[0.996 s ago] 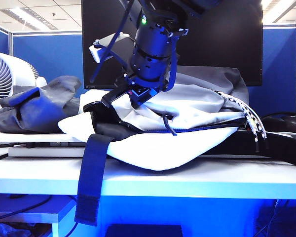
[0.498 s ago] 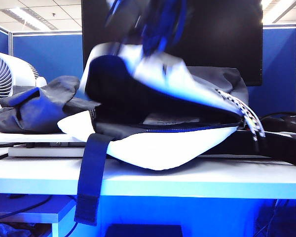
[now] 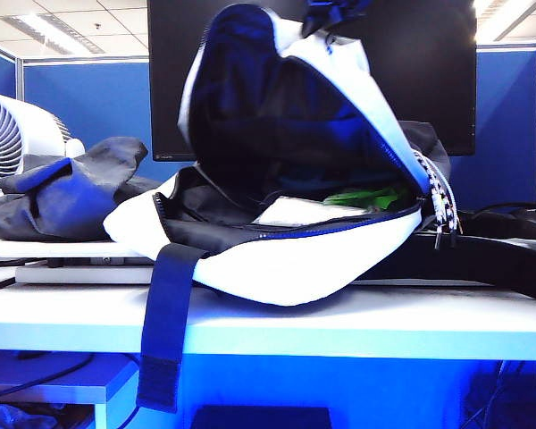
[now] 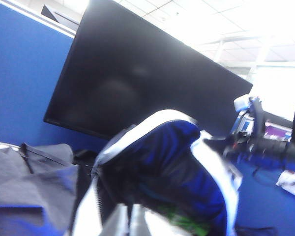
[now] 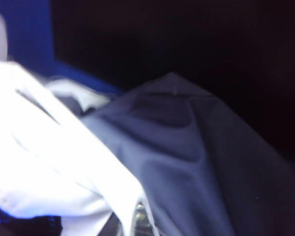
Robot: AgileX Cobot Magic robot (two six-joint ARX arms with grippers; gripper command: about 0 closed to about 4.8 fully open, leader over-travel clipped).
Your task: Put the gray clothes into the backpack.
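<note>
The white backpack [image 3: 286, 259] lies on the table with its flap [image 3: 277, 98] pulled up high, so the dark lining and the mouth show. My right gripper [image 3: 330, 11], at the top edge of the exterior view, is shut on that flap. In the right wrist view its jaws [image 5: 137, 221] pinch the white fabric where it meets the gray top panel [image 5: 196, 162]. The gray clothes [image 3: 62, 192] lie crumpled left of the backpack, also in the left wrist view [image 4: 29, 182]. My left gripper [image 4: 129, 219] is shut, holds nothing and faces the open backpack [image 4: 172, 167].
A white fan [image 3: 4, 143] stands at the far left and a large dark monitor [image 3: 429, 71] behind. A black bag [image 3: 509, 241] lies at the right. Something green [image 3: 362, 195] shows inside the backpack. Its dark blue strap [image 3: 165, 331] hangs over the table's front edge.
My right gripper has risen with the flap, which lay flat on the backpack a second ago; the mouth now gapes open. The gray clothes have not moved.
</note>
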